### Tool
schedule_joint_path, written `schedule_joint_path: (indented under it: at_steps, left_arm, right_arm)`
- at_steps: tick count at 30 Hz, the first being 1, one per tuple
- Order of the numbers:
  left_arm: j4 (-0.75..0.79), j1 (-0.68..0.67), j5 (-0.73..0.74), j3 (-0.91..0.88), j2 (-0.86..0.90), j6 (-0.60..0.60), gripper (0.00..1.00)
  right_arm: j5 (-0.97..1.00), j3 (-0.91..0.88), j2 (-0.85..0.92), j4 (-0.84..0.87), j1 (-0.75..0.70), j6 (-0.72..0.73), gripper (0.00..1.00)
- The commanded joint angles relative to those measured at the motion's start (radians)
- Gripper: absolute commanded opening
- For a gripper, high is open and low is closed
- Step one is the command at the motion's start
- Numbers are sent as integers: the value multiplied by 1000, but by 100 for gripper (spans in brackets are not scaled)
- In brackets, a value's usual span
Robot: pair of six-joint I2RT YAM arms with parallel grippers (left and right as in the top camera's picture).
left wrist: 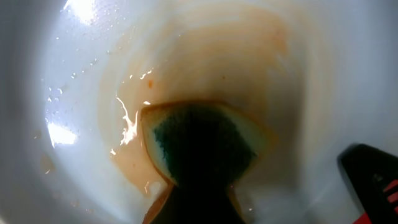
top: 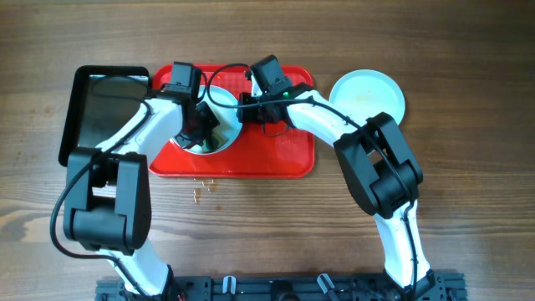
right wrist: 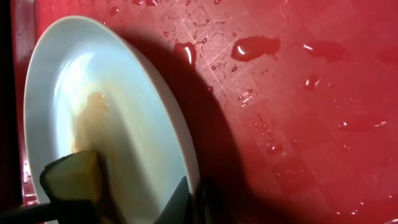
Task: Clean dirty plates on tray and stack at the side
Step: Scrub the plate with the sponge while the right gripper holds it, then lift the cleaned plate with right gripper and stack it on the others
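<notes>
A pale plate (top: 224, 99) with orange-brown sauce stands tilted on the left half of the red tray (top: 284, 159). My left gripper (top: 199, 127) is shut on a green-and-yellow sponge (left wrist: 199, 143) and presses it on the plate's smeared face (left wrist: 205, 50). My right gripper (top: 247, 107) is shut on the plate's right rim. In the right wrist view its fingers (right wrist: 196, 202) straddle the rim of the plate (right wrist: 62, 81), with the sponge (right wrist: 71, 177) at lower left above the wet tray (right wrist: 298, 112). A clean plate (top: 368, 94) lies on the table right of the tray.
A black pan (top: 104, 109) sits left of the tray, close to my left arm. Small drops or crumbs (top: 205, 188) lie on the wood in front of the tray. Water drops (right wrist: 255, 46) dot the tray floor.
</notes>
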Motion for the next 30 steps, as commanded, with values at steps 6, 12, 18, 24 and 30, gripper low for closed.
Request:
schedule_joint_path:
  at_steps: [6, 12, 18, 24, 30]
  left_arm:
    - [184, 37, -234, -10, 28, 202, 4]
    - [262, 37, -278, -10, 28, 201, 4]
    - [157, 37, 455, -10, 28, 320, 4]
    - [100, 172, 456, 124, -34, 290, 4]
    - [-95, 310, 275, 160, -133, 290, 4]
  right_arm:
    - [18, -12, 60, -89, 8, 52, 4]
    - [21, -12, 62, -92, 8, 52, 4]
    - [5, -12, 62, -91, 8, 51, 4]
    - [-27, -12, 62, -101, -12, 50, 4]
    - [-91, 19, 55, -152, -53, -2, 4]
